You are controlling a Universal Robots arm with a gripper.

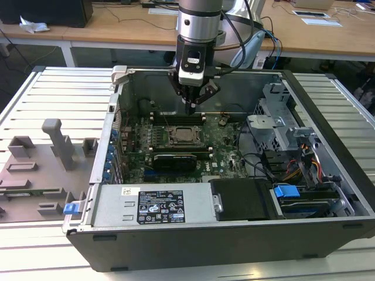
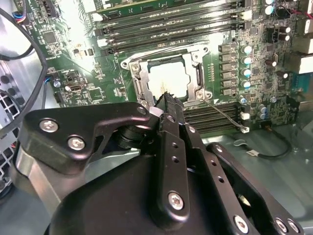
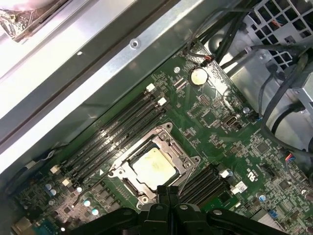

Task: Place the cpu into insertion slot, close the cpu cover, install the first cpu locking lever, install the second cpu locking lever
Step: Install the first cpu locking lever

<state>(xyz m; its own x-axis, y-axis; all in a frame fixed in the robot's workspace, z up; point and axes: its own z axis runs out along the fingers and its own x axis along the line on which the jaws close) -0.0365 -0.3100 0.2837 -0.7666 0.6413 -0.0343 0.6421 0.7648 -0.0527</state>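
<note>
Cpu [image 2: 168, 81] seated in insertion slot [image 2: 161, 55], cpu cover [image 2: 198, 78] down over it. Tool [image 2: 168, 98] clenched, empty, near slot.

We see the cpu [image 2: 168, 81], a silvery-grey square, lying flat in the insertion slot [image 3: 124, 177]. The cpu cover [image 2: 139, 78] lies flat over it, its window framing the chip's top.

Top of the exterior view: light wooden tables [image 1: 117, 28] run across; below them the ribbed silver desk [image 1: 53, 88] spreads wide.
</note>
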